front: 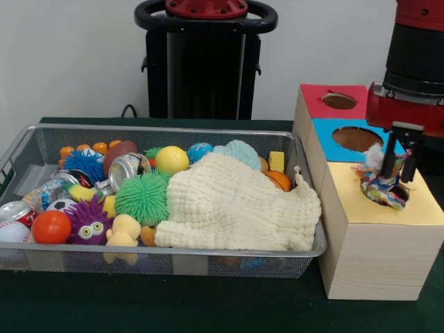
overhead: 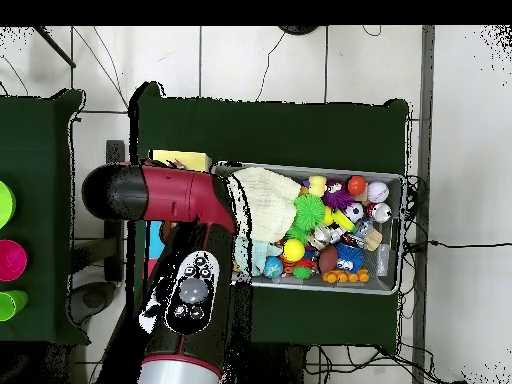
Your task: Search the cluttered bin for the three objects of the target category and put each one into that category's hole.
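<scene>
My gripper (front: pixel 399 168) hangs over the yellow-topped box (front: pixel 423 208) at the right, shut on a multicoloured cloth or rope toy with a whitish tuft. The toy rests on or just above the yellow top. The hole in that top is partly hidden beneath it. The silver wire-mesh bin (front: pixel 69 260) stands to the left, full of toys. A shiny crinkly piece (front: pixel 47 193) at its left end may be a wrapper; I cannot tell. In the overhead view the arm (overhead: pixel 190 250) covers the gripper and most of the boxes, and the bin (overhead: pixel 400 240) lies to its right.
A large cream cloth (front: pixel 236 205) covers the bin's right half. Spiky balls, a dented can (front: pixel 128 166), a red and white can (front: pixel 14 211) and an orange ball (front: pixel 51 227) fill the left. A red-topped box (front: pixel 320 94) and a blue-topped box (front: pixel 326 132) with holes stand behind the yellow one.
</scene>
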